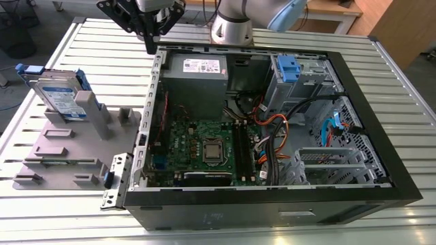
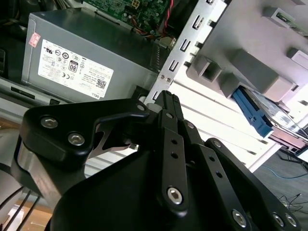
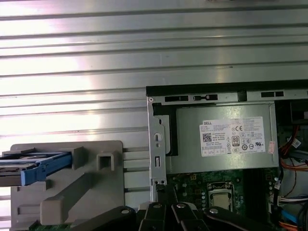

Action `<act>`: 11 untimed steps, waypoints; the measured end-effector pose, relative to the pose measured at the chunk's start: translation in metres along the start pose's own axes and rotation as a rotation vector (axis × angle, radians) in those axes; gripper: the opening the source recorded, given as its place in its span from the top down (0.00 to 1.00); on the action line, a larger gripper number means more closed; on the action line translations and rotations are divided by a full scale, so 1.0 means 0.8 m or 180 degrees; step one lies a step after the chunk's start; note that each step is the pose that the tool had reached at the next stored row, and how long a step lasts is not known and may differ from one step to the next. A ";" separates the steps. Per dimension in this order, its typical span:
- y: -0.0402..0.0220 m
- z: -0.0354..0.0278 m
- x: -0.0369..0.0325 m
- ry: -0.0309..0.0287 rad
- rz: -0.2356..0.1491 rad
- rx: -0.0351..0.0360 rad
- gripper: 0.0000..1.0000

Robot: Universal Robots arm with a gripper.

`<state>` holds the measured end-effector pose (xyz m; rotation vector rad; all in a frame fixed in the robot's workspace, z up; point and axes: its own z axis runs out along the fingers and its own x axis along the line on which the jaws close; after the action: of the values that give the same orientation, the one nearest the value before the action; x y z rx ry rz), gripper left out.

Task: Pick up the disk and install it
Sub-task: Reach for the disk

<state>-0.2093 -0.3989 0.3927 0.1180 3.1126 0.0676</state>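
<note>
Tool black, hung from the arm over the far corner of the open computer case, on the exterior view's left side of that case. Fingers drawn together to one narrow tip, nothing clamped between them; the second wrist view shows the tool likewise closed up and empty. Tip sits just above the case rim, next to the grey power-supply box.

Disk not in the tool. It stands on edge, leaning a little, in a grey plastic fixture on the slatted metal worktop, outside the case toward the exterior view's left. Blue-and-white label faces the exterior camera; blue rails run along its sides. Disk and tool well apart, with bare slats and the case wall's corner between them. Tool is higher and farther from the exterior camera than the disk.

First wrist view: disk seen edge-on, blue rail outward, seated in the fixture; a strip of worktop separates the fixture from the case wall.

Inside the case: green motherboard on the floor of the case, silver cage with a blue latch at the far side, a bundle of orange and black cables between them
</note>
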 end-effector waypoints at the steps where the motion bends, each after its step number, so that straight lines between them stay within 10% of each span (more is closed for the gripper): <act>1: -0.0002 0.0000 0.0026 0.0000 0.0000 0.0000 0.89; 11: -0.0027 -0.0001 0.0356 0.0000 0.0000 0.0000 0.89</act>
<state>-0.2378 -0.3990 0.3920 0.1179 3.1125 0.0676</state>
